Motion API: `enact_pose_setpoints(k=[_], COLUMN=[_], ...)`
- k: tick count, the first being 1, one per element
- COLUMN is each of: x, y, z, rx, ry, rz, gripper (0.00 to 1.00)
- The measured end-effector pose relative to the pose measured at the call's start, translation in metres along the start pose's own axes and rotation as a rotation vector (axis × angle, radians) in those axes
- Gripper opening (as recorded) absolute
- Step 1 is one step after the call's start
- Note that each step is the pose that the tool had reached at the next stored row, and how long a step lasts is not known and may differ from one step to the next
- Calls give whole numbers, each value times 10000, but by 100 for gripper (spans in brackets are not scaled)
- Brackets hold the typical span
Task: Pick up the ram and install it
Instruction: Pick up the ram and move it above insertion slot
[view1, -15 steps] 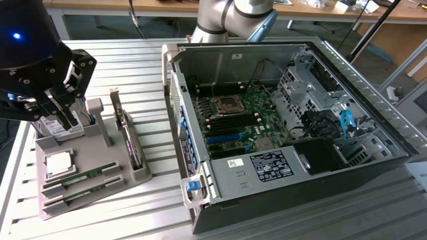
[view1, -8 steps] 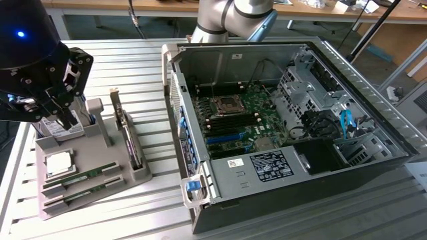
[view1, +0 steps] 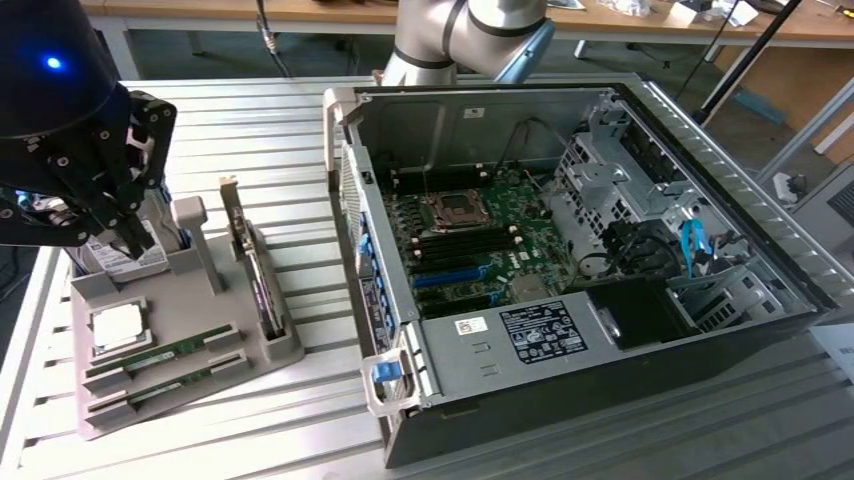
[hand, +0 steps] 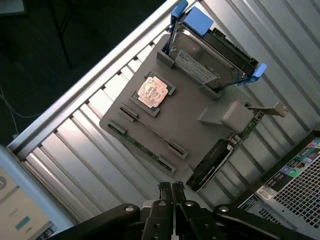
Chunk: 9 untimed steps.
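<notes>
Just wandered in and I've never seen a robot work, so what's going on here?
A robot arm's gripper hangs shut and empty above a gray tray of computer parts. The green ram sticks lie in their tray slots, not yet picked up. On the exterior view's right stands an open computer case, its board exposed.

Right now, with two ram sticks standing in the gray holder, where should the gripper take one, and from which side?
Probably take the ram at the middle of its long upper edge, pinching its flat faces, coming straight down. It stands on edge in the gray holder, end brackets holding both ends, so only its top looks free. The second stick stands close beside.
</notes>
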<state>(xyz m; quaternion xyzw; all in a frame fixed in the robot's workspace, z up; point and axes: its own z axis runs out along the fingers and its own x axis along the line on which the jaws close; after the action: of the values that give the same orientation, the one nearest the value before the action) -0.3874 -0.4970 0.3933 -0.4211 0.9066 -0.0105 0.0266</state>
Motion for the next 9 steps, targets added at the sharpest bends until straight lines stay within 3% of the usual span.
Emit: enact_pose_setpoints(k=[9], x=[3], y=[3], z=[0], rx=[-9], ry=[-4], rz=[-1380], gripper=[15])
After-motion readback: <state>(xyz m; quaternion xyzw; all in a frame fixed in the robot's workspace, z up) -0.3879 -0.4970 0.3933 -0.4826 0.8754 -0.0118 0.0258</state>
